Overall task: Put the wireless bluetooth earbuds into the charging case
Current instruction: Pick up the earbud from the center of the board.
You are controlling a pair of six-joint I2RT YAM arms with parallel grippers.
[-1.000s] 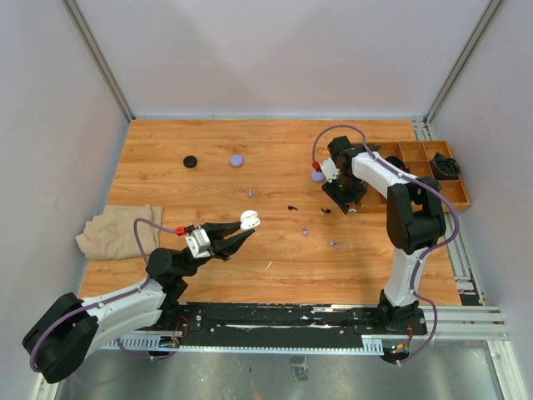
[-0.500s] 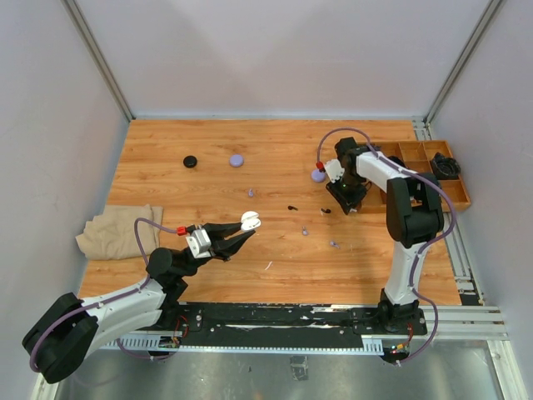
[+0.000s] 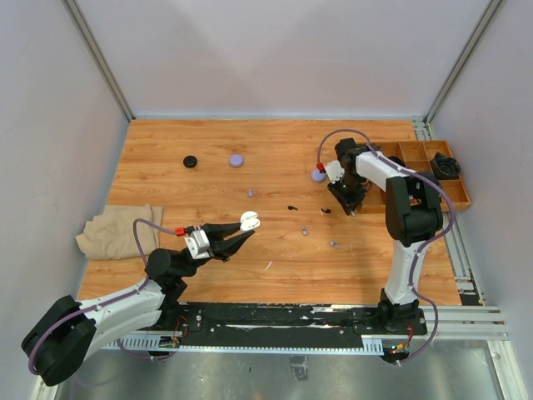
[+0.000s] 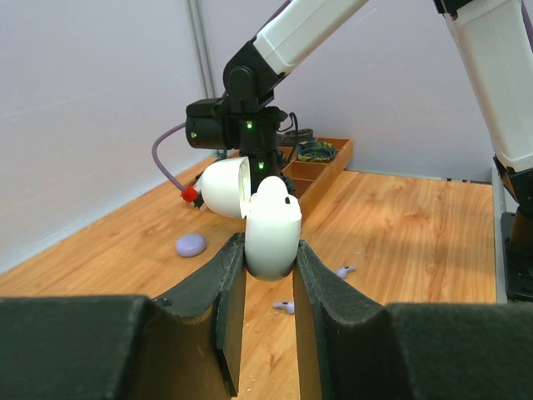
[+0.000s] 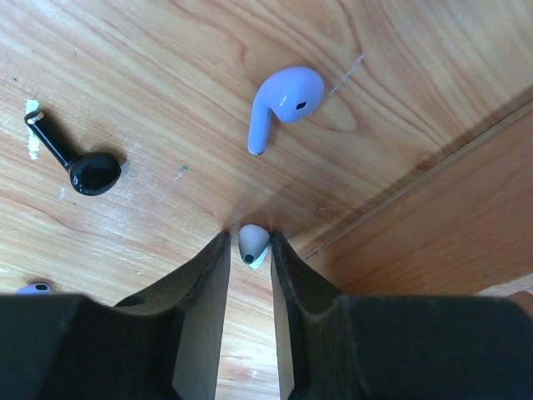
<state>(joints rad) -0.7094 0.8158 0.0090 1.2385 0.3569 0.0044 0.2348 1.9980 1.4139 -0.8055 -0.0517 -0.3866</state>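
**Gripping an open case at left, a white earbud at right**

Spanning the whole scene is the wooden desk (image 3: 275,150), with a tan cloth (image 3: 117,231) at its left edge. A compartment tray (image 3: 414,150) sits at the right edge, and its far right compartment holds a coiled black cable (image 3: 444,167). Another compartment, partly behind the right arm, also holds something black.

The left fingers (image 4: 233,275) are clamped on a white case (image 4: 272,237) and hold it upright above the desk. Its lid (image 4: 223,188) is hinged open, and the inside cannot be seen. A closed lavender case (image 3: 317,175) lies just beside the right arm. Another lavender case (image 3: 236,159) and a black case (image 3: 191,162) lie well apart at the far left.

The right fingers (image 5: 208,279) point down at the desk beside the tray. They are drawn narrow around a white earbud (image 5: 253,242), which sits between their tips. A lavender earbud (image 5: 283,100) lies just beyond the tips, and a black earbud (image 5: 87,169) lies off to one side. More small earbuds are scattered mid-desk, between the two arms.
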